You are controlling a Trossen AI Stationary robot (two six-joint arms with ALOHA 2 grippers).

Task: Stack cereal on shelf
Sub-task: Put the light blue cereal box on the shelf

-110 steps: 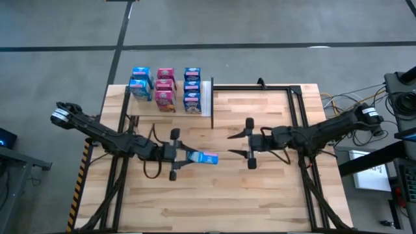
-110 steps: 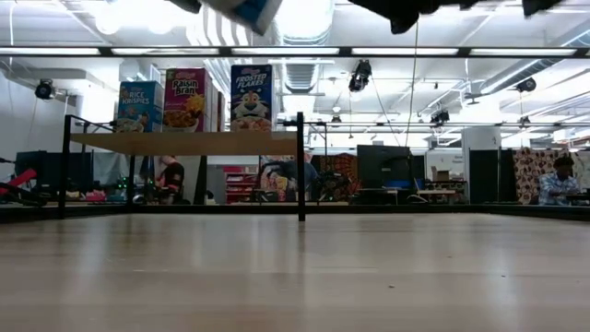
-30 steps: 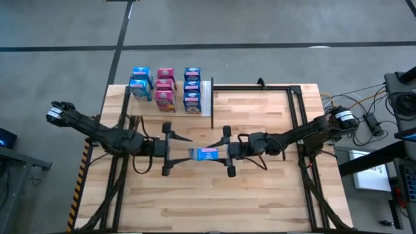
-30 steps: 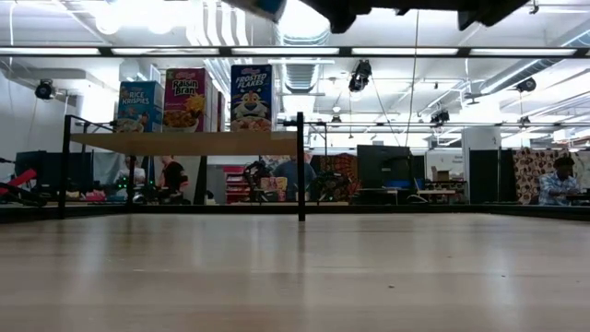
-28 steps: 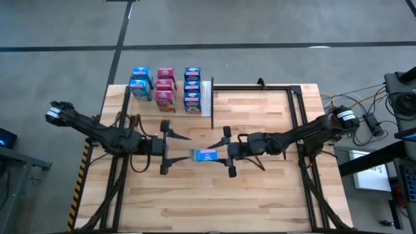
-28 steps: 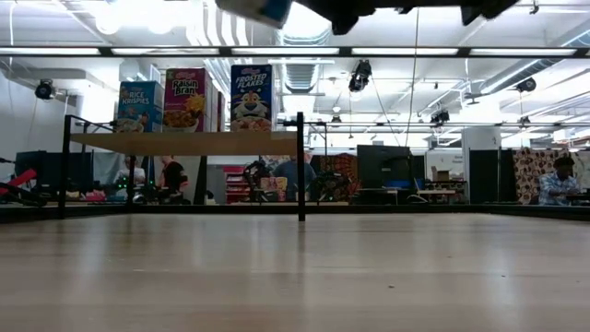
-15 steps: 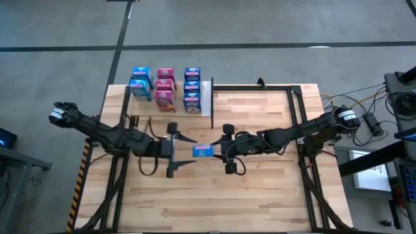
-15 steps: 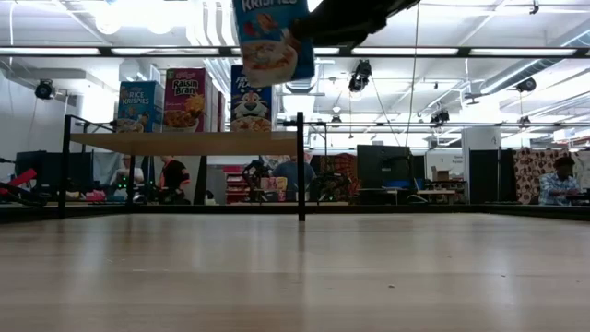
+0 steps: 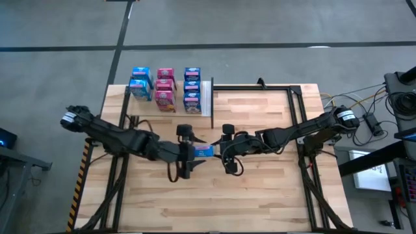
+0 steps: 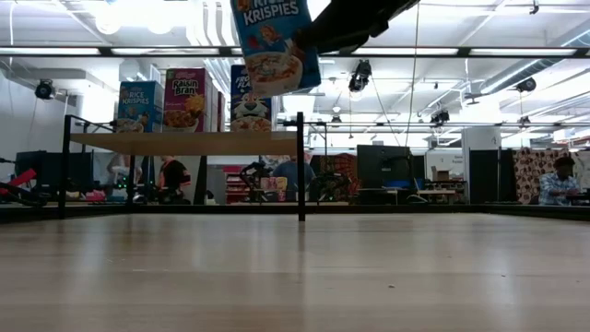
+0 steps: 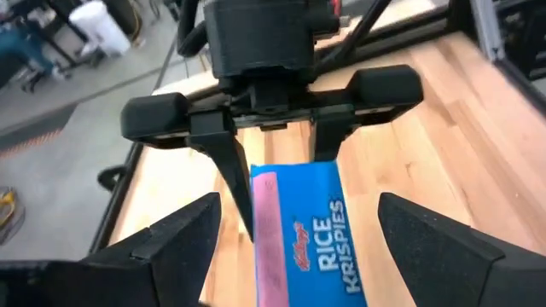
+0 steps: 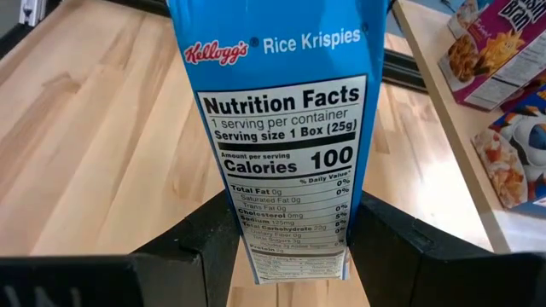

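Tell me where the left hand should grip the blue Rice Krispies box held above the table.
Probably the free end of the Rice Krispies box, coming from the left arm's side. The right hand clamps the opposite end, so that end is taken, and the left hand stands open astride the free one.

The blue cereal box (image 10: 271, 41) is cut off by the low view's upper edge; the left gripper's fingertips are hidden there.

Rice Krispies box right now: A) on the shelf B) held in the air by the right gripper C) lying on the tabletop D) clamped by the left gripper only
B: the right gripper is shut on the Rice Krispies box, in the air above the tabletop; the left gripper is open around it.
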